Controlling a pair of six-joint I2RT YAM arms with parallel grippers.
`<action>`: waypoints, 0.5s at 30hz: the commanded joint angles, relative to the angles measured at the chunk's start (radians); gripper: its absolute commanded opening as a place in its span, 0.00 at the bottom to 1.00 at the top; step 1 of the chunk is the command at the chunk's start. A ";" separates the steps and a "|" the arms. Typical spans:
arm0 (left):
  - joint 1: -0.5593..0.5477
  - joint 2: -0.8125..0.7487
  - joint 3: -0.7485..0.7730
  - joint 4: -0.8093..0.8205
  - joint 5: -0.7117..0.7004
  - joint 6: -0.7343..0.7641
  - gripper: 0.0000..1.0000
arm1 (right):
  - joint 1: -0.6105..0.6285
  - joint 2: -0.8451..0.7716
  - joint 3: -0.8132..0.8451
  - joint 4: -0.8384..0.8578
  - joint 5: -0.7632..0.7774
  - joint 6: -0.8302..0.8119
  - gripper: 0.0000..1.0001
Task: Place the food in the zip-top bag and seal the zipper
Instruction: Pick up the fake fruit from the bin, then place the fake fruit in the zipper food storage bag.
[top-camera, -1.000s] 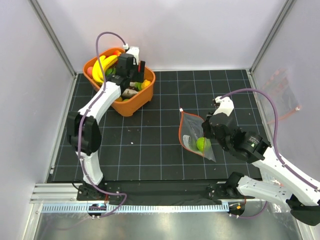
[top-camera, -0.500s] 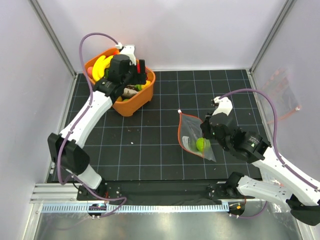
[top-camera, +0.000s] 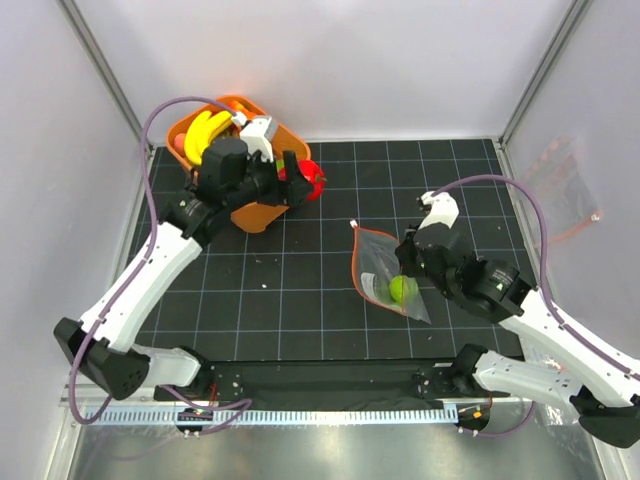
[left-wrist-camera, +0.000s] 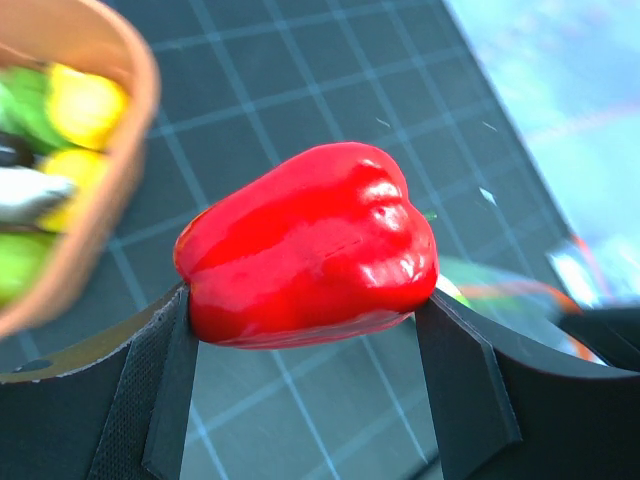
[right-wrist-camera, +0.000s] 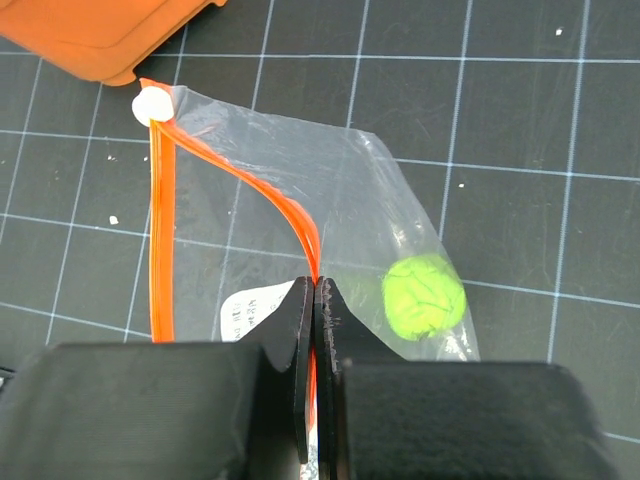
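Red toy pepper (left-wrist-camera: 310, 245), the food in hand, sat clamped in the left gripper's (left-wrist-camera: 308, 300) wide-spread jaws, upper left just beside the orange tub (top-camera: 250, 212), while the right gripper (right-wrist-camera: 315, 300), closed tight, pinched the zip-top bag's (right-wrist-camera: 330, 190) zipper (right-wrist-camera: 250, 180) at centre right, so the pepper looked best lowered squarely into that parted mouth.

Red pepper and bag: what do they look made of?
Red pepper: probably hard moulded plastic, glossy; sharp white highlights on a smooth skin. Bag: thin clear plastic film, likely soft; the gridded mat shows through and it creases. Its zipper looks like a stiffer orange-red plastic strip.
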 joint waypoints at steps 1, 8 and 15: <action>-0.039 -0.088 -0.029 -0.002 0.101 -0.052 0.22 | -0.003 0.008 0.055 0.054 -0.041 0.031 0.01; -0.150 -0.185 -0.076 0.001 0.144 -0.084 0.22 | -0.003 0.031 0.100 0.070 -0.088 0.054 0.01; -0.271 -0.176 -0.117 0.000 0.146 -0.084 0.20 | -0.003 0.054 0.121 0.091 -0.116 0.065 0.01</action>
